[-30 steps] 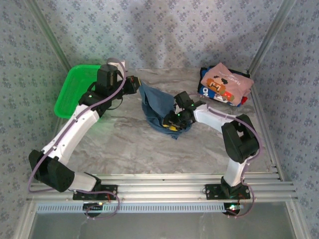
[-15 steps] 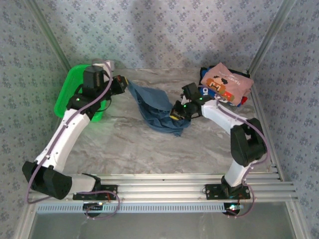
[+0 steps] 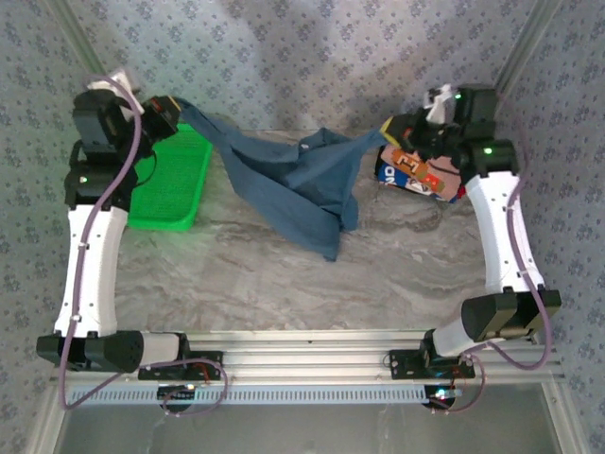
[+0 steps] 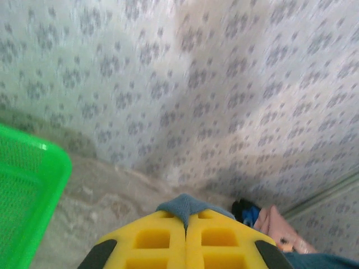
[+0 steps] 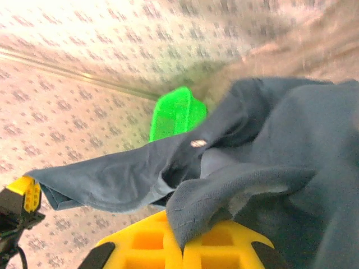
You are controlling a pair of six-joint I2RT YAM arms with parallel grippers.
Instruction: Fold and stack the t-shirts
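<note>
The left claw and right claw each clamp tight on the teal shirt, spread but unfolded; a folded pile already waits.

Marbled grey-beige counter, matte, evenly lit. Closed in on three sides by pale walls printed with small grey-blue sprigs. Slanting metal posts at the back corners: left post, right post. Ribbed aluminium rails along the near edge, with a perforated strip below. Soft grey shadows on the back wall. Dim seam where wall meets counter, seen from the left wrist.
</note>
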